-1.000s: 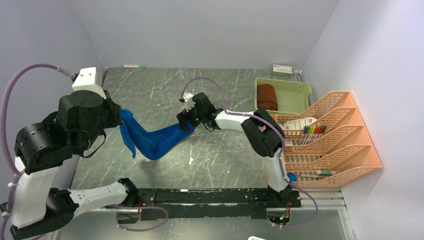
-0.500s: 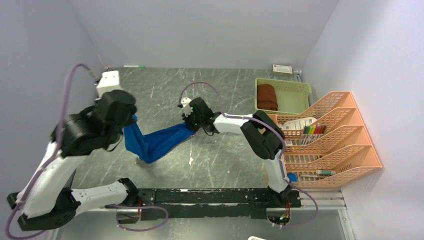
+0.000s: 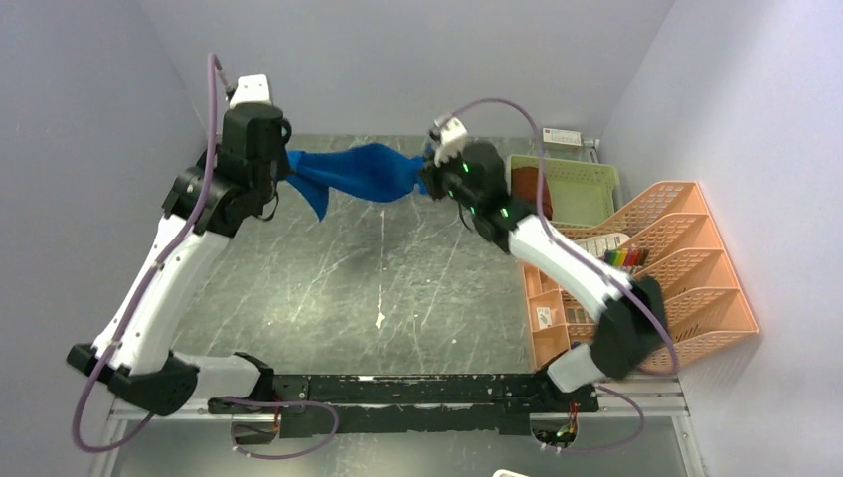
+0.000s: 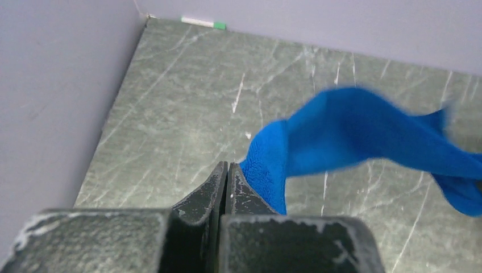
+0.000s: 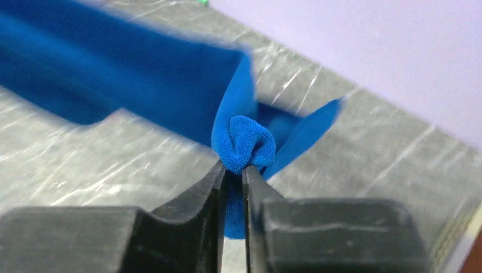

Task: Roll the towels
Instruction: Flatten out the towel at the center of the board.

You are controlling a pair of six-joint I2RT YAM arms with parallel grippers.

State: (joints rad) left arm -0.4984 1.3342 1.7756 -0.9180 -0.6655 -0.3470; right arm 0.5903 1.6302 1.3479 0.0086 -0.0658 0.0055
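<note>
Blue towel point(image 3: 358, 171) lifted rearward | scratched grey tabletop point(image 3: 398, 288) | lilac walls point(image 3: 398, 60)

We find the basket point(image 3: 563, 160) at the far right corner of the worktop point(image 3: 398, 288), with the second towel point(image 3: 530, 191) lying in its left end. Left of the basket, the towel point(image 3: 363, 171) hangs above the worktop, strung between two tools. The right tool point(image 3: 425, 180) pinches the end just beside the basket, and the left tool point(image 3: 285, 165) pinches the end farthest from it. A rack point(image 3: 656, 268) stands just before the basket along the right wall. A box point(image 3: 562, 137) lies behind the basket.
</note>
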